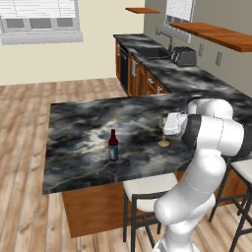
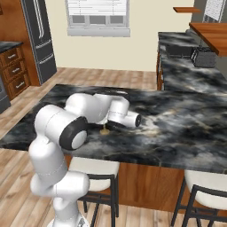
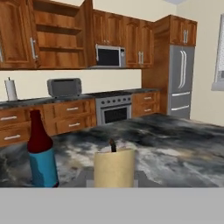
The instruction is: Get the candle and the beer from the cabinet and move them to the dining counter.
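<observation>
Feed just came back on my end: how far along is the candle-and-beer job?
Nearly finished. The beer already stands upright on the dining counter. The candle is in hand: the end effector is shut on it, its base at the countertop. What's left is letting go and backing the arm away.

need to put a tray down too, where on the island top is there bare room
The dining counter is bare left of the beer out to its far edge, and along the back edge. It is crowded at the candle and right of it, where the end effector sits shut on the candle.
</observation>
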### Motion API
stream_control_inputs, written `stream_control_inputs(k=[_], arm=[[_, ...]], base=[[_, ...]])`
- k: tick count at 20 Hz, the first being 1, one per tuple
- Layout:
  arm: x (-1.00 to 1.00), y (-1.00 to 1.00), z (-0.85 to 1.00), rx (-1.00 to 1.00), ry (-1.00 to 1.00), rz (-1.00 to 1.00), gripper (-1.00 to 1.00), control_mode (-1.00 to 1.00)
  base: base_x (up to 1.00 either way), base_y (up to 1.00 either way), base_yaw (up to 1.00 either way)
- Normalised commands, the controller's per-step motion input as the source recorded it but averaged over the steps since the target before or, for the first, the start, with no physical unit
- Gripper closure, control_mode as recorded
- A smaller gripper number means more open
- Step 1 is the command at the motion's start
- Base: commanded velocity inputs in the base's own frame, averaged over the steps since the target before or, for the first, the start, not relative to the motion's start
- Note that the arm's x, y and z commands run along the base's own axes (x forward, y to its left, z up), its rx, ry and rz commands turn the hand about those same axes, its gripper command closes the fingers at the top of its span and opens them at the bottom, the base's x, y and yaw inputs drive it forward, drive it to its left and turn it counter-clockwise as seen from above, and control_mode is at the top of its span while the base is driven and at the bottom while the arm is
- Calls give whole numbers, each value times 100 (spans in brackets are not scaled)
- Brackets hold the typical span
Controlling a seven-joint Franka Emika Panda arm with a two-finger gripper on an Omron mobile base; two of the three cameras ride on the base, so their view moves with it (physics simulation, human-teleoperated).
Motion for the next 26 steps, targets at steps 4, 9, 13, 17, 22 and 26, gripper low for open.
stream_control_inputs(k=[4, 9, 13, 17, 22, 26], arm=[[18, 0, -41, 0, 0, 0, 100, -100], [15, 0, -38, 0, 0, 0, 100, -100], [17, 0, -28, 0, 0, 0, 100, -100], [17, 0, -17, 0, 0, 0, 100, -100], [4, 0, -3, 0, 0, 0, 100, -100], [0, 0, 0, 0, -9, 0, 100, -100]], base=[[0, 0, 0], [0, 0, 0], [0, 0, 0], [0, 0, 0], [0, 0, 0], [0, 0, 0]])
